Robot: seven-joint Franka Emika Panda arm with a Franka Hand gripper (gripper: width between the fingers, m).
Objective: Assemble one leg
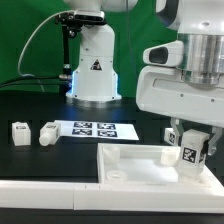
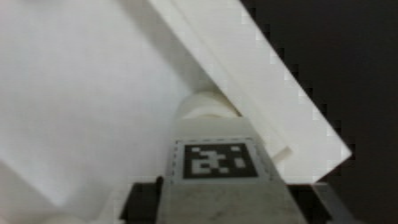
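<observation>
Lower right of frame: my gripper [image 1: 190, 148], clamped on 1 leg [image 1: 191, 156], holds it at the white tray's [image 1: 135, 165] corner, fastening apparently not yet done.

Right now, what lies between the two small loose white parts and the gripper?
The marker board, flat on the table, as the exterior view shows. The gripper holds the leg.

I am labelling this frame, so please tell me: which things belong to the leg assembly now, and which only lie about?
In the job: the leg, held in the gripper; the white tray-like piece.
Lying about: first loose post and second loose post, at the exterior view's left; the marker board.
</observation>
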